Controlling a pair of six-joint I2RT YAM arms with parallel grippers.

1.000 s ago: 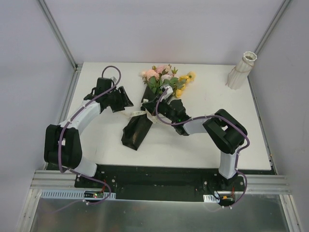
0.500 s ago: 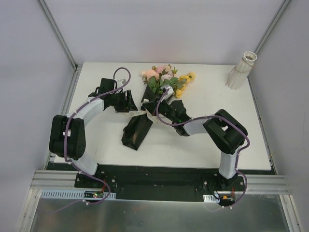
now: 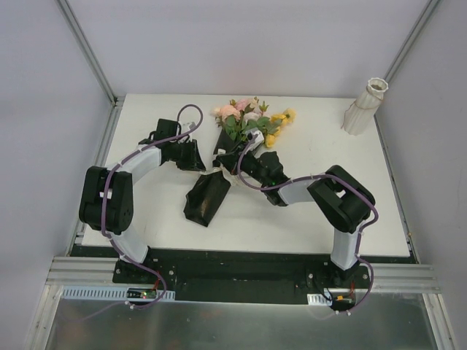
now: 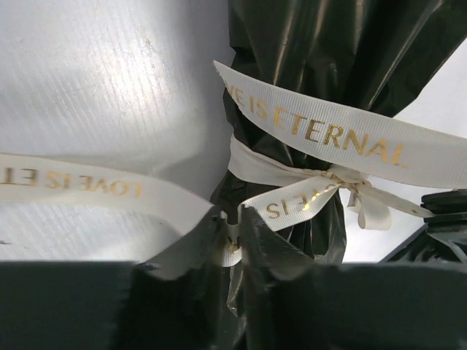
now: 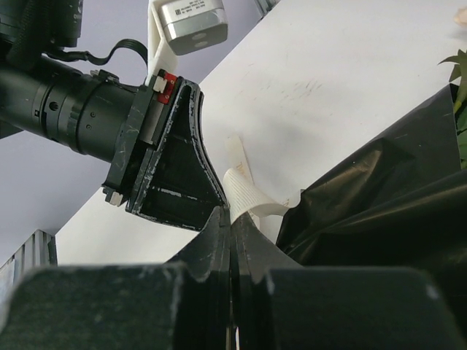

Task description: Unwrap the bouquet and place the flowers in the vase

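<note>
Robot lab cell: white table [image 3: 255, 226], aluminium frame posts [image 3: 87, 52], plain grey enclosure walls [image 3: 255, 44]

Gold capitals run along the cream ribbon [image 4: 314, 135] tied round the bouquet [image 4: 328, 44]; in the left wrist view, the band crossing from 11 to 3 o'clock reads "VE IS ETERNAL", its opening letters lost at the fold; the tail lying toward 9 o'clock shows "LOVE IS ET" upside down; the short loop beside the knot, near 6 o'clock, seems to read "IS E".
</note>
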